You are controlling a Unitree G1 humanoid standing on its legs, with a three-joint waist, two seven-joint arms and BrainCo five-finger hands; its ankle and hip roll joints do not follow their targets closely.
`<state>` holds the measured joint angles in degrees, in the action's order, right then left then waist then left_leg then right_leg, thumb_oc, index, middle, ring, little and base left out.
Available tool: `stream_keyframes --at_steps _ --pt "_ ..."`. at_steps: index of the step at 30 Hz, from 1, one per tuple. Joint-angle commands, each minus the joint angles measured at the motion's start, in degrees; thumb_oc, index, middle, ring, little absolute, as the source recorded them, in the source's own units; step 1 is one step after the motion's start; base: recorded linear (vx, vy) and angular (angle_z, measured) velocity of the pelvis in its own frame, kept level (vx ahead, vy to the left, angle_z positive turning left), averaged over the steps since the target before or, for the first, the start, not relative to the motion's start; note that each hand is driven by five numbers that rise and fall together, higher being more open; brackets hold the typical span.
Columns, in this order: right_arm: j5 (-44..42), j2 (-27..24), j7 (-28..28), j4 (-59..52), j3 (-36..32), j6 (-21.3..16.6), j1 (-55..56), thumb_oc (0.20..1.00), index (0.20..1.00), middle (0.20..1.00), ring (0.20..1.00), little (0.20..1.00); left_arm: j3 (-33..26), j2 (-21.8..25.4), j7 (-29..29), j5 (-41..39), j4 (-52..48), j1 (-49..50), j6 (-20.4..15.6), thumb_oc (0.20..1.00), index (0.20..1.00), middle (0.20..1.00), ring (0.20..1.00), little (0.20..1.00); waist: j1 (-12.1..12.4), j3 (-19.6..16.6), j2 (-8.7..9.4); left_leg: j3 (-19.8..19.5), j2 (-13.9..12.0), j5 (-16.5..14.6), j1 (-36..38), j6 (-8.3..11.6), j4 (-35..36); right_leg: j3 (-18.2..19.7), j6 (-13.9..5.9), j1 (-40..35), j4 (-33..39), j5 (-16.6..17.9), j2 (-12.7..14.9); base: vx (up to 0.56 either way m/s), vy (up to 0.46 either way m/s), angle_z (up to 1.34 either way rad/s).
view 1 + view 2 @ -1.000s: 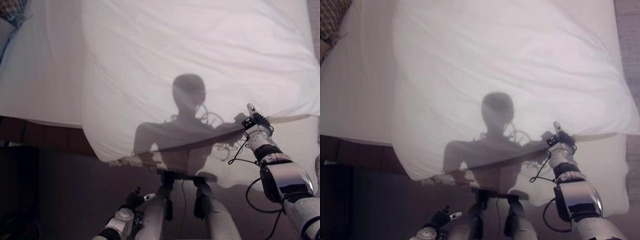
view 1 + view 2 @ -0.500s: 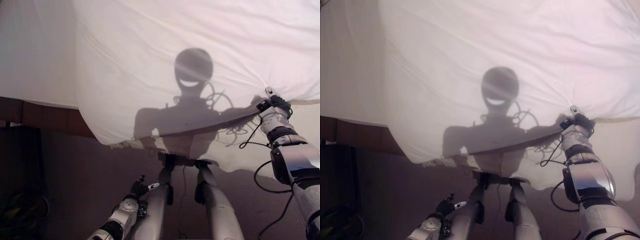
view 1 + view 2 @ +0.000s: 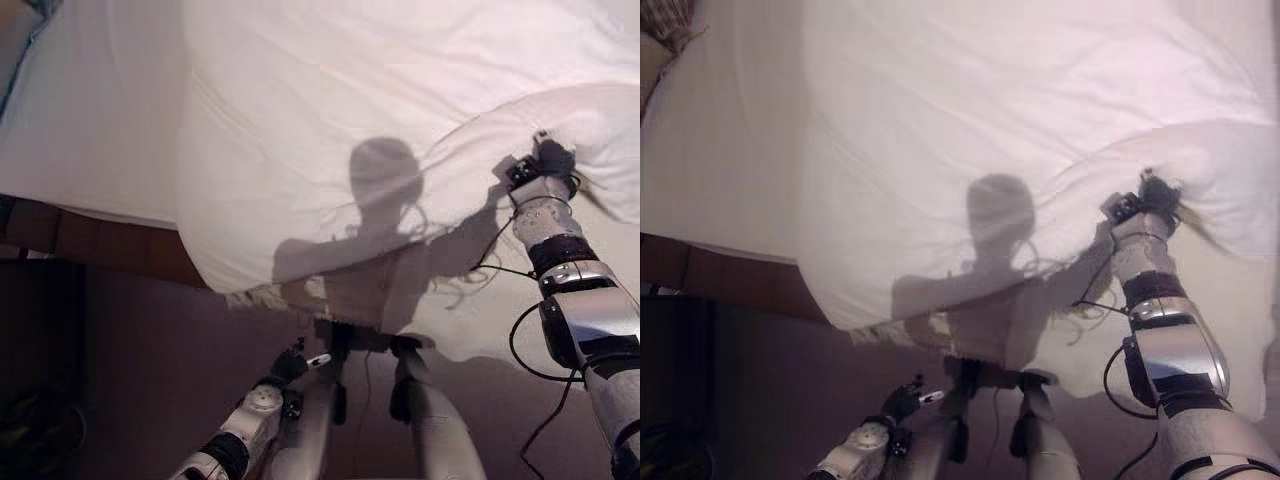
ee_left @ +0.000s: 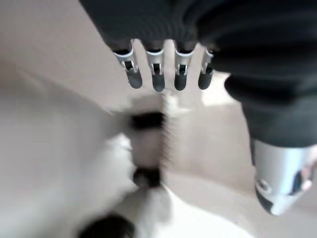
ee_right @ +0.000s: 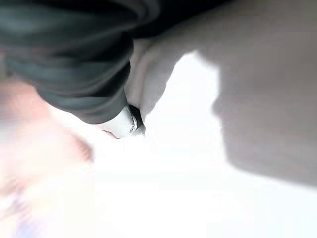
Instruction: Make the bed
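Duvet (image 3: 400, 110) edge, bunched in the right hand's (image 3: 545, 165) closed fingers, wants an even pull across the bed (image 3: 90, 140); left hand (image 4: 168, 74) hangs open.

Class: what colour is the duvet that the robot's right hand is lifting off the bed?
White, plain; the duvet shows best in the left eye view.
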<state>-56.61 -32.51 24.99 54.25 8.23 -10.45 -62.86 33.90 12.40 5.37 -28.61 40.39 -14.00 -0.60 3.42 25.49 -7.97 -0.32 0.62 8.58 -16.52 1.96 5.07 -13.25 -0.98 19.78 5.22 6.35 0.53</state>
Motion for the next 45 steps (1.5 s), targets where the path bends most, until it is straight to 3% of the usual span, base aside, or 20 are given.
stream_keyframes --at_steps 1,8,9,14,20,26,37,45 --pt "6.12 -2.38 -1.65 -8.08 3.15 -4.51 -1.78 0.200 0.200 0.200 0.200 0.200 4.50 -0.24 -3.66 -5.52 -1.65 0.40 0.71 1.000 1.000 1.000 1.000 1.000 -2.62 -5.58 4.50 2.78 3.20 -3.99 1.95 1.60 -0.07 3.43 -5.93 -4.58 -1.71 -0.53 2.97 0.01 0.055 -0.21" --pt "9.45 0.24 -3.67 -14.87 5.98 -0.88 4.14 0.200 0.200 0.200 0.200 0.200 8.39 -2.09 -3.64 -16.90 -11.65 -4.48 2.02 1.000 1.000 1.000 1.000 1.000 -5.07 -7.66 5.93 4.75 2.89 -5.17 7.66 0.51 -0.07 5.02 -5.77 -8.32 -3.00 -1.71 3.01 -0.01 0.024 -0.23" --pt "9.48 1.76 -4.54 -17.68 6.75 0.19 7.29 0.200 0.200 0.200 0.200 0.200 9.25 -4.05 -2.58 -22.86 -13.84 -6.13 2.47 1.000 1.000 1.000 1.000 1.000 -5.83 -8.69 6.59 5.47 2.68 -5.60 9.22 0.19 -0.07 5.80 -5.70 -9.57 -2.99 -1.94 2.72 -0.03 -0.014 -0.40" --pt "9.19 6.26 -6.00 -22.75 7.14 2.04 16.07 0.200 0.200 0.200 0.200 0.200 8.77 -9.60 0.13 -35.36 -12.05 -8.48 4.49 1.000 1.000 1.000 1.000 1.000 -7.32 -11.43 7.40 6.64 2.19 -6.33 11.59 -0.09 -0.07 7.01 -5.73 -11.34 -2.80 -2.37 2.24 -0.01 -0.021 -0.27" --pt "10.01 10.31 -6.46 -28.01 7.06 3.40 25.42 0.200 0.200 0.200 0.200 0.200 5.26 -16.62 4.01 -49.05 -9.84 -9.85 3.13 1.000 1.000 1.000 1.000 1.000 -8.62 -14.27 7.84 6.89 1.94 -7.08 13.75 -0.10 -0.07 7.11 -5.75 -13.49 -2.61 -2.85 2.25 0.02 -0.021 -0.06" --pt "10.45 13.47 -6.50 -32.53 6.70 3.67 31.37 0.200 0.200 0.200 0.200 0.200 -1.86 -20.59 7.86 -53.85 -7.67 -13.15 -0.41 1.000 1.000 1.000 1.000 1.000 -9.40 -16.40 8.35 6.95 1.51 -7.49 14.91 0.12 -0.07 6.88 -5.73 -15.05 -1.89 -2.85 1.99 0.01 -0.010 0.00" --pt "8.45 17.27 -6.02 -41.81 3.18 0.86 38.31 0.200 0.200 0.200 0.200 0.200 -12.26 -22.57 12.85 -54.08 -5.45 -17.20 -4.84 1.000 1.000 1.000 1.000 1.000 -10.17 -18.79 9.26 7.03 0.85 -8.15 16.56 0.61 -0.07 6.21 -5.72 -17.55 -0.61 -2.80 1.58 0.00 -0.006 0.00" --pt "9.15 17.87 -4.83 -46.87 1.27 -1.17 40.63 0.200 0.200 0.200 0.200 0.200 -15.12 -22.47 15.08 -52.43 -5.65 -16.65 -6.31 1.000 1.000 1.000 1.000 1.000 -10.14 -20.08 9.56 7.40 0.42 -8.50 17.73 0.71 -0.07 5.94 -5.76 -18.85 -0.22 -3.07 1.27 0.00 -0.004 0.00"
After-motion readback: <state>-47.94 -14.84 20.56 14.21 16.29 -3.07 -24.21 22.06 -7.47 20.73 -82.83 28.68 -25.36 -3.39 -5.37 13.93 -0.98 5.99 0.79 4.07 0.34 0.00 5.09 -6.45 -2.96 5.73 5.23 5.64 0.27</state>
